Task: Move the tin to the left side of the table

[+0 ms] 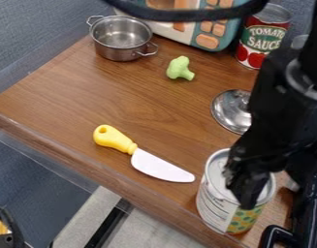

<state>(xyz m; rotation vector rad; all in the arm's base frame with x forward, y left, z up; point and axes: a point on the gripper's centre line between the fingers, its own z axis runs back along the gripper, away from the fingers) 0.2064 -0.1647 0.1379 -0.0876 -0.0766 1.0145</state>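
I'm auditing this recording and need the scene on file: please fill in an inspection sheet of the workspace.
Surface: brown wood-grain tabletop.
Job's things: tin with green-and-yellow label, upright near the front edge at lower right, not on the left side.
Clutter: metal pot, green toy broccoli, yellow-handled toy knife, silver lid, red-labelled can, teal toy appliance at the back.
Gripper: over the tin's top; grip on it cannot be confirmed (black gripper).
Cables: black curved band across the top, possibly a cable.
Surroundings: blue-grey surface at left.
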